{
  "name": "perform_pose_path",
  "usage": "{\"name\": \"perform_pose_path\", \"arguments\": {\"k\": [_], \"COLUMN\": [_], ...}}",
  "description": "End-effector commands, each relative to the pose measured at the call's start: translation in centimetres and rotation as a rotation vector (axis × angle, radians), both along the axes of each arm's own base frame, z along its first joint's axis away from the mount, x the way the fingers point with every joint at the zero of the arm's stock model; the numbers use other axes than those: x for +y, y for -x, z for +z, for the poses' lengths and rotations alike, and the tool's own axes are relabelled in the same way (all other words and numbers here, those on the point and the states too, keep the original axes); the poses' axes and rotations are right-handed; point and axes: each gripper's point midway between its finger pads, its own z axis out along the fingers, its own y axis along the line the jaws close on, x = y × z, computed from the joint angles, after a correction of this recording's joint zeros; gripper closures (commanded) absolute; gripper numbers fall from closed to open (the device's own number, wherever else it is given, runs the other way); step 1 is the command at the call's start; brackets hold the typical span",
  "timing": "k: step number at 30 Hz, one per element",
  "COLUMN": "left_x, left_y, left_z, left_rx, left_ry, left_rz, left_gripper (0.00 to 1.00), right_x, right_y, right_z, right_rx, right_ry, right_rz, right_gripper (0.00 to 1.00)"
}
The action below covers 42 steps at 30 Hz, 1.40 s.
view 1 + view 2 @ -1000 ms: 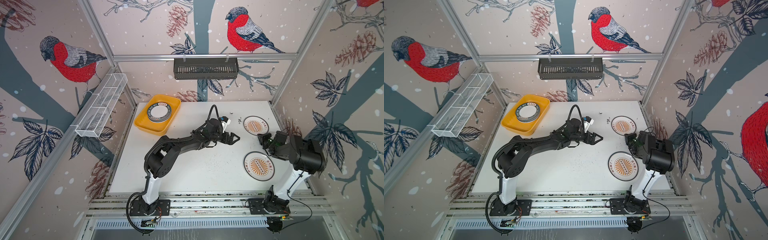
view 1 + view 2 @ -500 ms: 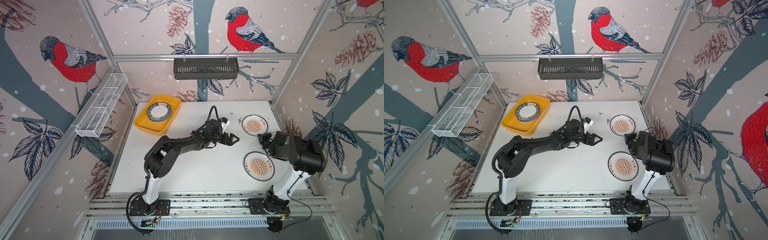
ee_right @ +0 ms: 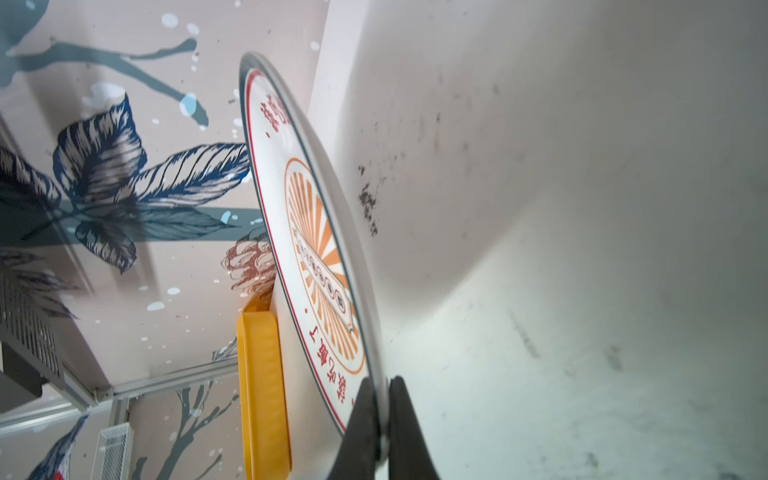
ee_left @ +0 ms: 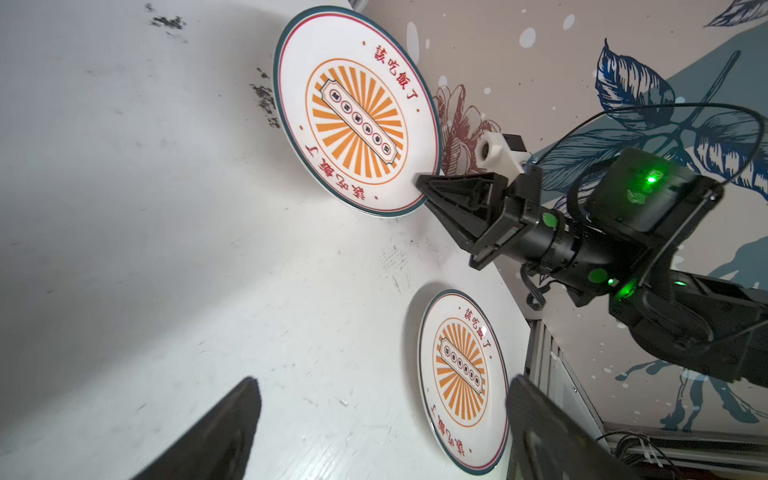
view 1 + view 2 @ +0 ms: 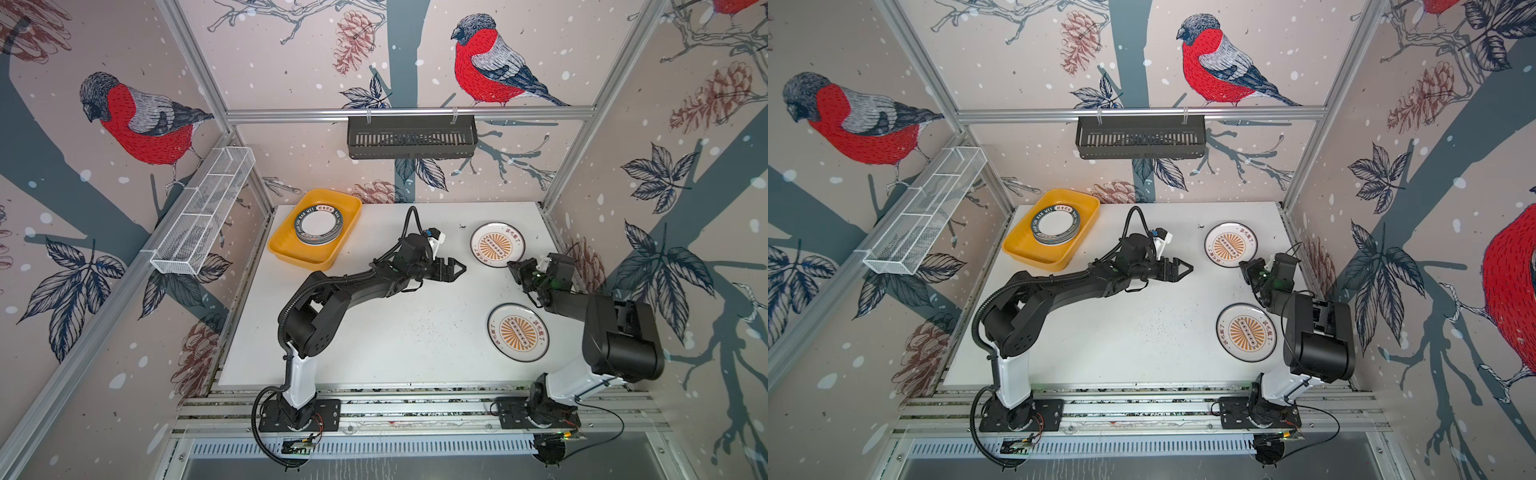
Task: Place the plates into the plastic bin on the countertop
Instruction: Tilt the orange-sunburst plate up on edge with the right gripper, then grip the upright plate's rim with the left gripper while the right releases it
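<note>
Step in hand: the right fingers (image 3: pixel 363 411) grip the far round white plate with the orange sunburst (image 5: pixel 496 249) by its edge. I judge this to be the start of a lift towards the shallow yellow plastic bin (image 5: pixel 291 254).
Doing it well: raise the plate slowly and keep it near level, because a thin rim pinch lets it swing. Carry it across above the flat white table (image 5: pixel 415 340), then lower it onto the stack of green-rimmed white plates (image 5: pixel 320 224) in the bin.
Right fingers: clenched on the rim, one above and one below.
Left fingers (image 4: pixel 224 432): spread wide, grasping nothing, over bare table between bin and plates.
Plates: the held one lies far right. A second sunburst plate (image 5: pixel 518 332) lies flat nearer the front, untouched.
Risk: the left arm lies in the carry path.
</note>
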Motion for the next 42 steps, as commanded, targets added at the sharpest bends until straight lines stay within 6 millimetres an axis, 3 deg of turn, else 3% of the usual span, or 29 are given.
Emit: {"name": "perform_pose_path", "arguments": {"k": [1,10,18,24,29,42], "left_x": [1.6,7.2,8.2,8.2,8.1,8.9], "left_y": [-1.1,-3.1,-2.8,-3.3,-3.4,-3.9], "left_z": [1.8,1.9,1.8,2.5,2.8,2.6], "left_rx": [0.016,0.077,0.077,0.078,0.079,0.118], "left_ry": [0.086,0.124,0.12,0.169,0.189,0.237], "left_rz": [0.05,0.174,0.162,0.17,0.168,0.208], "left_gripper": [0.08,0.13,0.21,0.4,0.44,0.85], "right_x": [3.2,10.8,14.9,16.0,16.2,16.4], "right_y": [1.1,2.9,3.7,4.0,4.2,4.4], "right_z": [0.8,4.4,5.8,6.5,6.9,6.7], "right_rx": [0.007,-0.069,-0.082,-0.097,-0.103,-0.105], "right_ry": [0.046,-0.009,-0.021,-0.03,-0.034,-0.033], "right_rz": [0.134,0.283,0.377,0.395,0.395,0.396], "right_gripper": [0.97,0.97,0.97,0.97,0.97,0.97]}}
